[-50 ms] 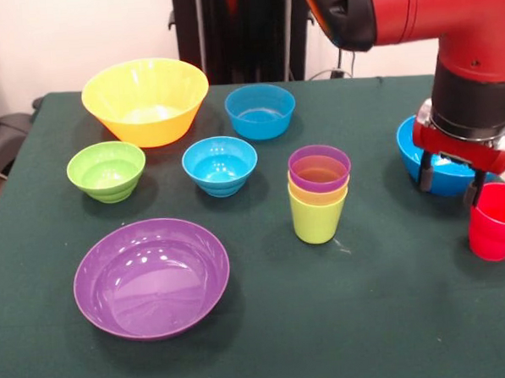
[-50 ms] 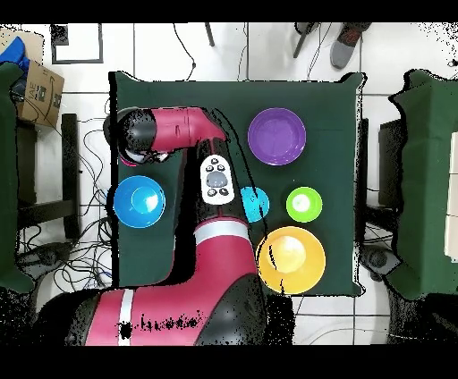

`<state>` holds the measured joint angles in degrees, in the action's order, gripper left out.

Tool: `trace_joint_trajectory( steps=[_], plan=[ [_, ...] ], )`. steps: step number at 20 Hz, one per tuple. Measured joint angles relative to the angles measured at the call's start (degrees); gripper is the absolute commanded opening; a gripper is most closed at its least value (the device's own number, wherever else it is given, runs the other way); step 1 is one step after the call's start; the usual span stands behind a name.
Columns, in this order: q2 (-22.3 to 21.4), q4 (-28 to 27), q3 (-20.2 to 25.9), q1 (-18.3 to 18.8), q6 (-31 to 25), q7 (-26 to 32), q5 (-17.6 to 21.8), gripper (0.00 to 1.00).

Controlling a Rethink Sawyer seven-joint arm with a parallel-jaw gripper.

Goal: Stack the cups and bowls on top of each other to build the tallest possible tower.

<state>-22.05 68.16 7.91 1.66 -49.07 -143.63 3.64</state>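
The setting was a robotics lab. A green-covered table (image 2: 340, 98) stood on a white tiled floor (image 2: 170, 49), with loose cables (image 2: 85, 192) beside the table and a cardboard box (image 2: 36, 89) nearby.

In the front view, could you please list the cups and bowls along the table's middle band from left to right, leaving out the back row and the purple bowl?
Small green bowl → small blue bowl → the tower of three nested cups → large blue bowl → red cup.
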Motion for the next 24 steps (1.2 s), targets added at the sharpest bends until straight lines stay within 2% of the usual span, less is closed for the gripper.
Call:
trace_joint_trajectory(
  steps=[11, 24],
  plan=[
    [2.0, 0.0, 1.6, 0.0, -1.4, 0.0, 0.2, 1.00],
    [-0.4, 0.0, 3.9, 0.9, -3.6, 0.0, 0.3, 1.00]
  ],
)
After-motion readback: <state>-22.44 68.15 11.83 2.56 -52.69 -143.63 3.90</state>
